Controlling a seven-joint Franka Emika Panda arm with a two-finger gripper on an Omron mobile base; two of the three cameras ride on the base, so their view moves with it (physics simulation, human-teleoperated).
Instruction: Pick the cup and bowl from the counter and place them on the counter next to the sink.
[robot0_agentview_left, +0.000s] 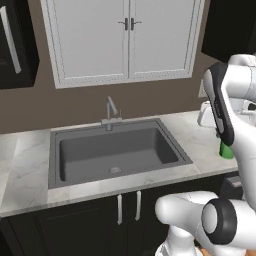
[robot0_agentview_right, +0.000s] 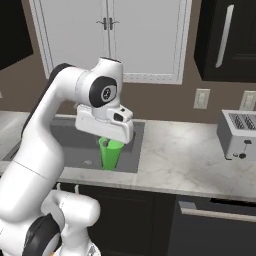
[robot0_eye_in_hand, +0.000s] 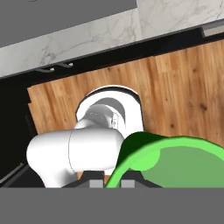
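Observation:
My gripper (robot0_agentview_right: 108, 144) is shut on the rim of the small bright green cup (robot0_agentview_right: 111, 154), which hangs upright below the hand, lifted in the air. In the right base view the cup shows against the right front corner of the dark grey sink (robot0_agentview_right: 70, 140). From the left base view a sliver of the cup (robot0_agentview_left: 226, 151) peeks out behind the arm, over the white marble counter (robot0_agentview_left: 197, 140) right of the sink (robot0_agentview_left: 115, 150). The hand view has the cup's green rim (robot0_eye_in_hand: 175, 157) close up beside the gripper (robot0_eye_in_hand: 111, 183). The bowl is out of view.
A chrome faucet (robot0_agentview_left: 110, 112) stands behind the basin. A silver toaster (robot0_agentview_right: 239, 134) sits on the counter (robot0_agentview_right: 190, 155) at the far right. A white-framed window is above. The hand view looks down on wood floor (robot0_eye_in_hand: 183, 87) and the counter's front edge (robot0_eye_in_hand: 87, 39).

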